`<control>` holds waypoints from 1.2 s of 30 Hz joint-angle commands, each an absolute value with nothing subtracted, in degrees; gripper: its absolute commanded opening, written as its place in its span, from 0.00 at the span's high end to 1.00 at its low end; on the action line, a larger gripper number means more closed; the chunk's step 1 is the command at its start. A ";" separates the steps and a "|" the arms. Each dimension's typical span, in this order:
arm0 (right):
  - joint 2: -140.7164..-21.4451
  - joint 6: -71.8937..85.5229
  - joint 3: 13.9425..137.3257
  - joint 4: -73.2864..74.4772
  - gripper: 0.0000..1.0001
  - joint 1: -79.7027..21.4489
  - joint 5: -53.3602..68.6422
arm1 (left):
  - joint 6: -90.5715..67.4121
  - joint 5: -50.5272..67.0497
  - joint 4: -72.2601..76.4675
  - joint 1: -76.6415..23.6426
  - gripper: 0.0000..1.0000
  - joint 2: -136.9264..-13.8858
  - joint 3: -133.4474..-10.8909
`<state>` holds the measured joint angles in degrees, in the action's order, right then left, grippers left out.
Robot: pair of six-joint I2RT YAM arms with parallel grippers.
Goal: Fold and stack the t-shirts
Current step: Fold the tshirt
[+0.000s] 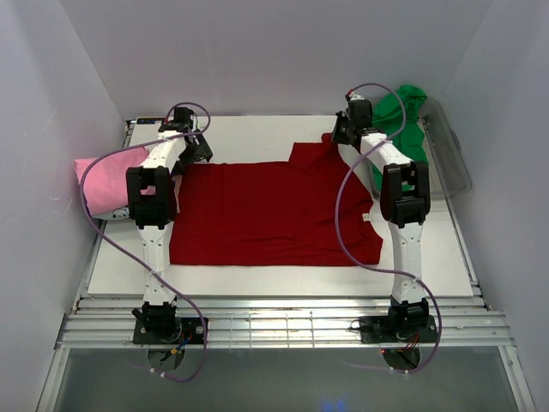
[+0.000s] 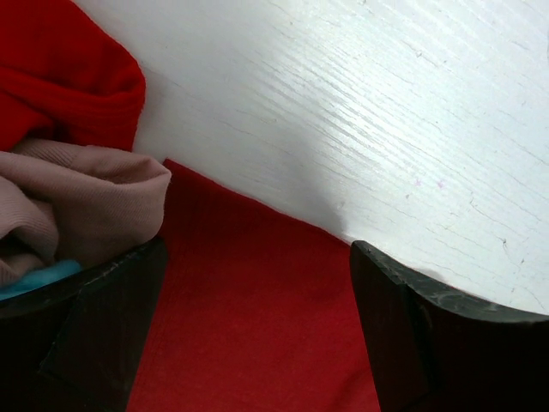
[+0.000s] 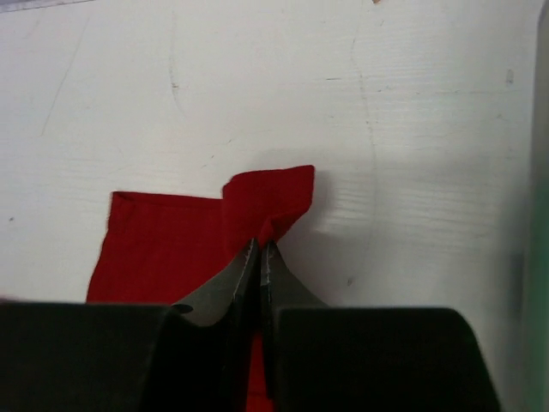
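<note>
So far we judge the task well along, with shirts already piled at the left; the red t-shirt [image 1: 274,215] lies spread flat and unfolded across the middle of the surface [image 1: 257,129], with no crease made in it yet. Our right gripper [image 3: 259,251] is closed tight on a small raised tuck of red cloth at the shirt's far right part, toward the far right corner of the surface, which reads to us as the pinch for a first fold. Our left gripper [image 2: 257,253] hangs wide open over the shirt's far left part, holding nothing, red cloth beneath it and bare surface just beyond. In the left wrist view a peach t-shirt [image 2: 86,197] and a sliver of blue cloth [image 2: 34,279] sit bunched beside one finger. A pink t-shirt [image 1: 107,180] rests at the left edge; we cannot tell if it is neatly folded. The green t-shirt [image 1: 403,120] is heaped in the clear tub [image 1: 455,163] by the far right corner, waiting. The red and green t-shirts appear left to fold and stack.
</note>
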<state>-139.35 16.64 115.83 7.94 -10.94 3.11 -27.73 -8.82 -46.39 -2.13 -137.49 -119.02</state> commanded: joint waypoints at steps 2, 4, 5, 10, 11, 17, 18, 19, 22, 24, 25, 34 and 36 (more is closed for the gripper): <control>-130.44 13.80 110.93 4.22 0.92 -10.72 1.84 | -29.88 -9.58 -46.49 -1.32 0.02 -137.37 -122.08; -129.12 13.28 108.73 4.31 0.92 -10.72 1.93 | -30.84 -9.93 -46.49 -1.32 0.02 -138.16 -123.21; -128.94 13.10 108.37 4.74 0.92 -10.72 1.85 | -31.11 -10.02 -46.58 -1.32 0.02 -138.43 -123.48; -127.53 12.83 106.00 5.45 0.92 -10.81 1.41 | -31.99 -10.72 -47.11 -1.32 0.07 -139.57 -123.75; -127.36 12.75 105.56 5.36 0.92 -10.72 1.41 | -32.08 -10.90 -47.46 -1.32 0.09 -140.01 -123.58; -126.12 13.01 103.10 4.84 0.92 -10.72 1.58 | -32.43 -12.83 -48.51 -1.32 0.24 -141.33 -123.22; -125.86 13.01 102.83 4.75 0.92 -10.72 1.67 | -32.52 -13.01 -48.60 -1.32 0.26 -141.68 -123.22; -125.77 12.92 102.66 4.66 0.92 -10.72 1.58 | -32.52 -12.92 -48.60 -1.32 0.28 -141.85 -123.22; -125.33 13.01 101.95 4.40 0.92 -10.72 1.67 | -32.61 -12.92 -48.87 -1.32 0.41 -142.56 -123.40; -125.07 13.01 101.43 4.22 0.92 -10.72 1.67 | -32.78 -12.83 -49.04 -1.32 0.51 -142.91 -123.49; -124.72 12.92 101.25 4.13 0.92 -10.72 1.76 | -32.78 -12.75 -49.13 -1.32 0.54 -143.26 -123.75; -123.31 12.04 100.64 4.22 0.92 -10.72 1.67 | -33.05 -12.22 -49.66 -1.32 0.92 -143.44 -123.66; -122.96 12.04 100.55 4.13 0.92 -10.72 1.67 | -32.87 -11.95 -49.66 -1.32 0.95 -142.91 -123.05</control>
